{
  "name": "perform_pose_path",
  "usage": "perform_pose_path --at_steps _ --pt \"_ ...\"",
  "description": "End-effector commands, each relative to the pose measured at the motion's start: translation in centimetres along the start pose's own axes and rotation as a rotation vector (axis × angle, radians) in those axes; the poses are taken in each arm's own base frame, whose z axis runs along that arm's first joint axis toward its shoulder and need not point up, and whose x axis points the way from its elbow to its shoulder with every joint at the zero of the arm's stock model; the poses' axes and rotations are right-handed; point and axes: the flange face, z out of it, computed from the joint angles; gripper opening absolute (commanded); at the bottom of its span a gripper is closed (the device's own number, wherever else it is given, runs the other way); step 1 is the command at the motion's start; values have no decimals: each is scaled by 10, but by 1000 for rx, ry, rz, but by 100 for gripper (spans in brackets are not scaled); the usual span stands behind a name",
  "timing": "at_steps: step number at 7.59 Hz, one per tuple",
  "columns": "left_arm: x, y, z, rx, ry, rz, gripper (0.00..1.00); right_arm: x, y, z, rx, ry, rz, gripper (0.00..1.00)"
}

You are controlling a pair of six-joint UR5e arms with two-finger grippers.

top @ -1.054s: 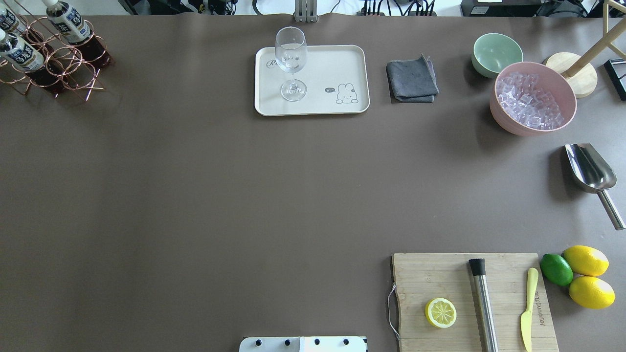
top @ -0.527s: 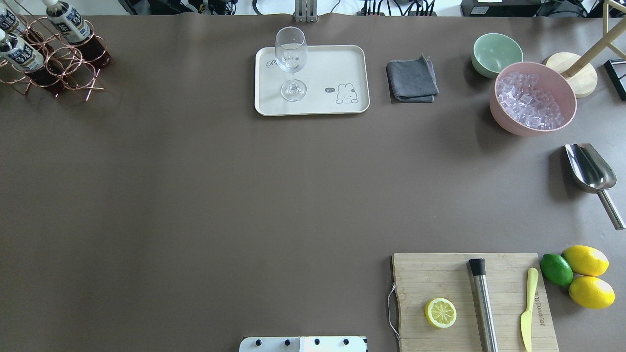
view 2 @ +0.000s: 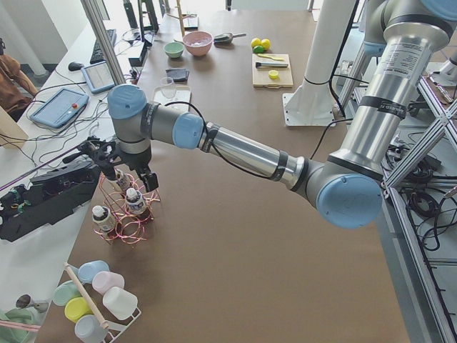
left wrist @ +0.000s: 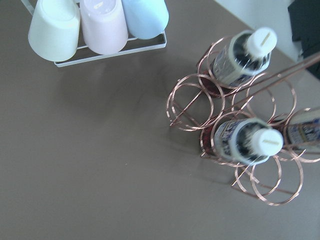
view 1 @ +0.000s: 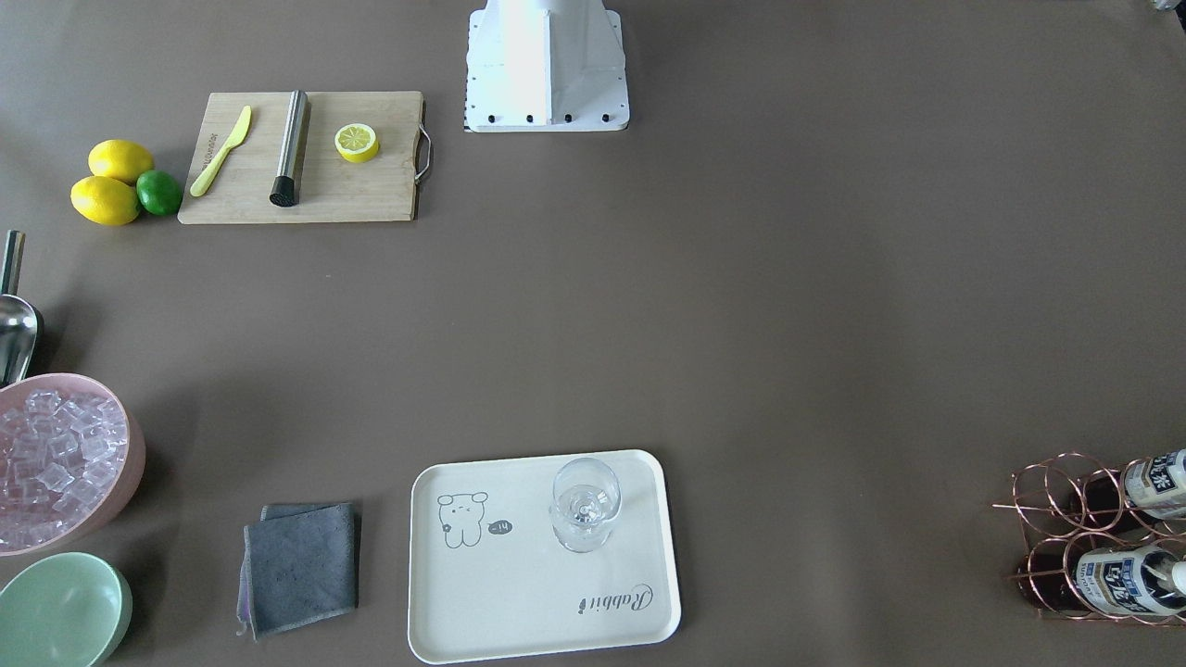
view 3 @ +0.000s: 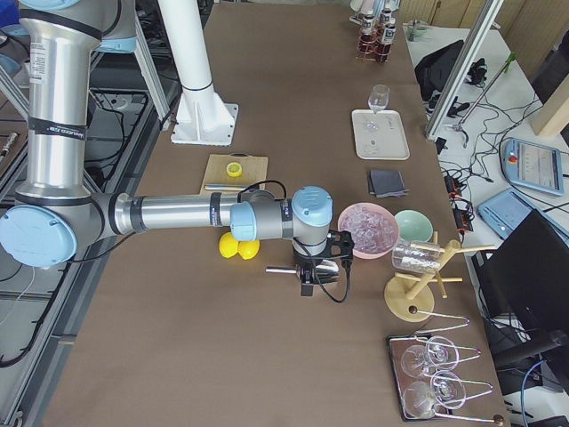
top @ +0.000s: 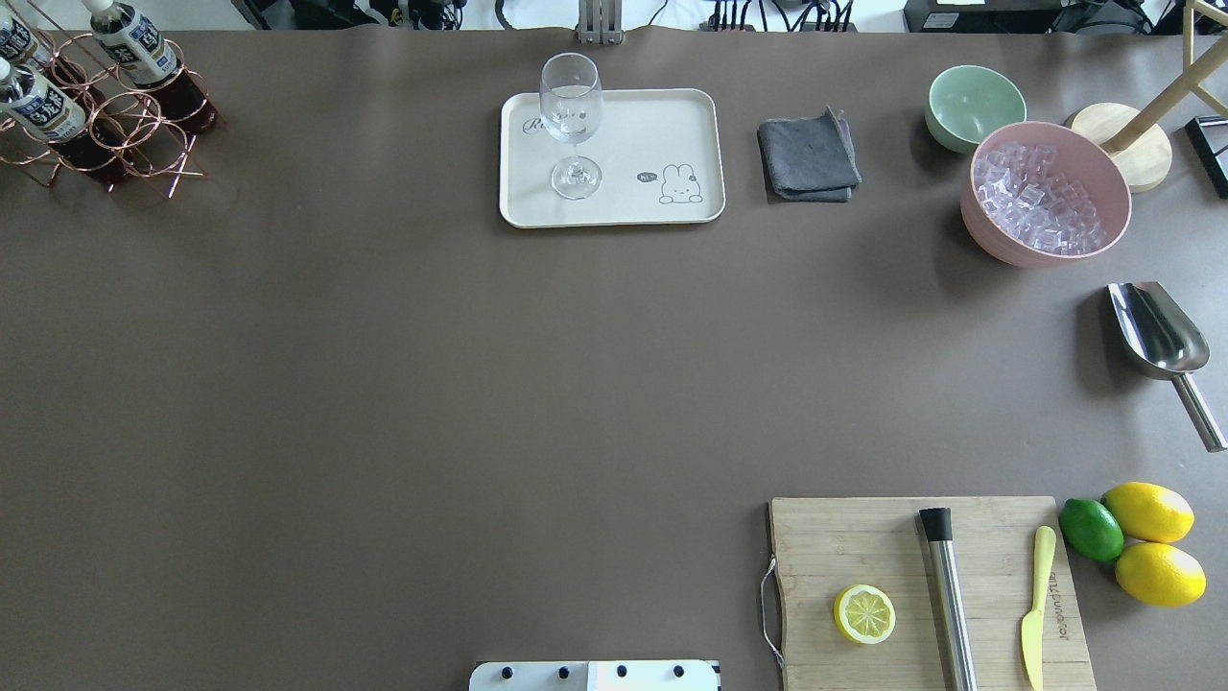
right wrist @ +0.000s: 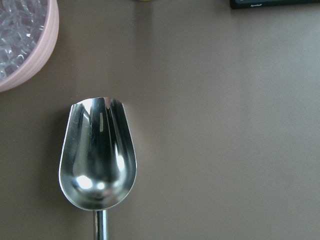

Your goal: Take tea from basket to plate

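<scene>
Three tea bottles stand in the copper wire basket (top: 134,134) at the table's far left corner. One bottle (top: 139,53) is at the back and another (top: 36,104) in front. In the left wrist view two white caps (left wrist: 265,142) show from above among the basket's rings (left wrist: 195,100). My left gripper (view 2: 131,179) hangs just over the bottles; it is open. The cream plate (top: 652,125) holds a wine glass (top: 572,115). My right gripper (view 3: 313,277) hovers over a steel scoop (right wrist: 97,150); it is open.
A grey cloth (top: 808,156), a green bowl (top: 974,104) and a pink bowl of ice (top: 1044,192) lie right of the plate. A cutting board (top: 863,547) with a lemon half, lemons and a lime sit near right. Pastel cups (left wrist: 95,25) stand beside the basket.
In the overhead view the front bottle and the rack have not shifted. Nothing else has moved.
</scene>
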Motion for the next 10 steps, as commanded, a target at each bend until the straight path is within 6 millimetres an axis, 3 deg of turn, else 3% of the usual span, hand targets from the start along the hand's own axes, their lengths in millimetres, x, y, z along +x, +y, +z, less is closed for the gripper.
perform_pose_path --at_steps 1,2,4,6,8,10 --pt "57 -16 -14 16 26 -214 98 -1 0 1 -4 0 -2 100" --pt "56 -30 -2 14 24 -256 98 -1 0 1 -4 0 -2 100" --pt "88 -43 5 12 35 -408 98 -2 0 2 -6 1 -4 100" --pt "105 -78 24 5 16 -476 98 -2 0 3 -6 4 -5 100" --pt "106 -83 29 53 22 -575 98 -4 0 5 -12 4 -11 100" --pt "117 -70 49 60 15 -616 98 -5 0 5 -10 4 -12 100"
